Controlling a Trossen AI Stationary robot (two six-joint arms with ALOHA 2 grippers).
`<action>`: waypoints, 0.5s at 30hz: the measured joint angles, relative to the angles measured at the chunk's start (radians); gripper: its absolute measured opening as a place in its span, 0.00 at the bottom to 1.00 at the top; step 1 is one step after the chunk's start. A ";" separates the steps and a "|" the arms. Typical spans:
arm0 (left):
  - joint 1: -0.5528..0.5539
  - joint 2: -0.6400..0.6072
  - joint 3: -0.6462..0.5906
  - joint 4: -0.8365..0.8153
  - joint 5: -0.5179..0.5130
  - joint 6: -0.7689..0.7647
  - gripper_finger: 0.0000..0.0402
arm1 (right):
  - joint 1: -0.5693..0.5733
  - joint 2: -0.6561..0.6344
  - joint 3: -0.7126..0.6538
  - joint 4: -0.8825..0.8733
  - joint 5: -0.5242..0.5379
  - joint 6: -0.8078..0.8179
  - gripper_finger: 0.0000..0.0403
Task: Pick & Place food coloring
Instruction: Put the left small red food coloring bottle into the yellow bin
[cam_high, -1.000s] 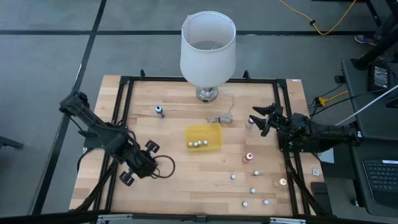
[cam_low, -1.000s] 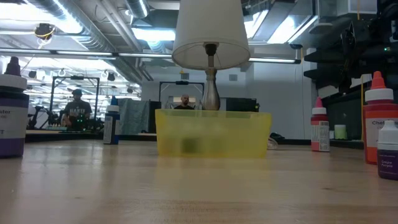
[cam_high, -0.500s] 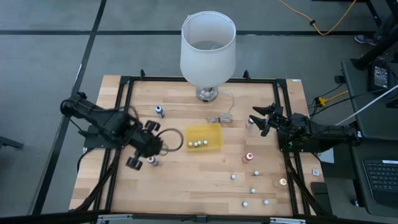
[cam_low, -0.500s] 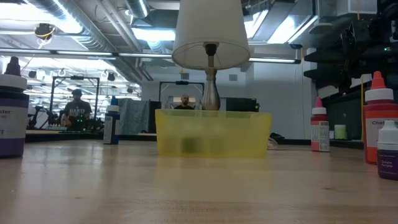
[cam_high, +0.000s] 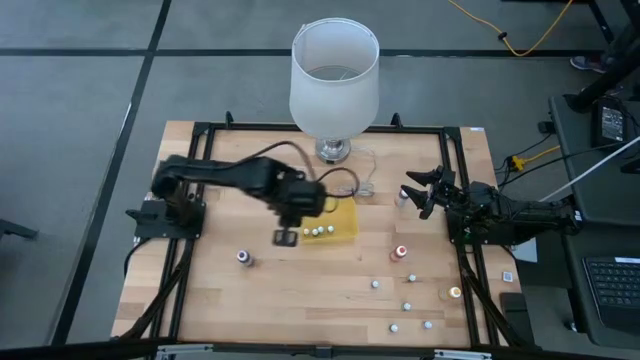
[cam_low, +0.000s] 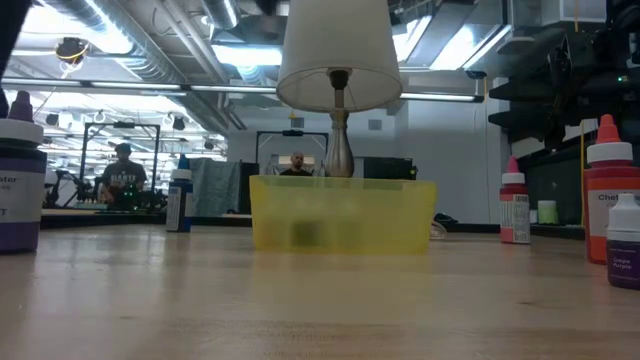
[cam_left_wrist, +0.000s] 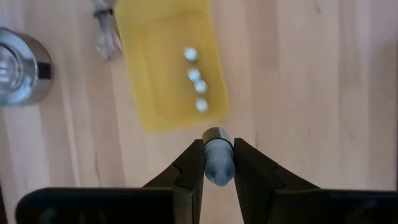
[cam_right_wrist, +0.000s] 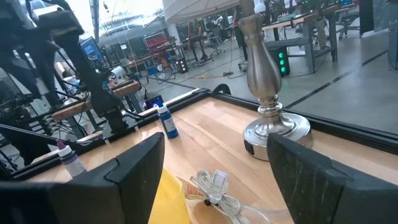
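Your left gripper (cam_left_wrist: 219, 163) is clenched on a food coloring bottle (cam_left_wrist: 217, 158), hanging just off the 9 o'clock edge of the yellow tray (cam_high: 345, 225) at table centre. Four bottles already lie inside that tray. Your right gripper (cam_high: 418, 192) waits with fingers spread at the table's 3 o'clock side. More bottles (cam_high: 401, 252) stand scattered toward 4 o'clock; one (cam_high: 242, 258) sits near 8 o'clock.

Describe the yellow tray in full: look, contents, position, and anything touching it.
The yellow tray is a shallow, translucent, plastic-looking rectangular bin lying flat mid-table, in front of the lamp base. Four white-capped bottles stand in a row inside. The left gripper, shut on a bottle, hovers at its edge, apparently not touching it.
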 joint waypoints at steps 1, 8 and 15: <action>0.012 0.033 0.031 0.002 0.000 0.000 0.16 | 0.000 0.000 0.000 0.000 0.000 0.000 0.70; 0.075 0.225 0.197 0.001 0.000 -0.022 0.16 | 0.000 0.000 0.000 0.000 0.000 0.000 0.70; 0.092 0.344 0.242 0.032 0.001 -0.043 0.16 | 0.000 0.000 0.000 0.000 0.000 0.000 0.70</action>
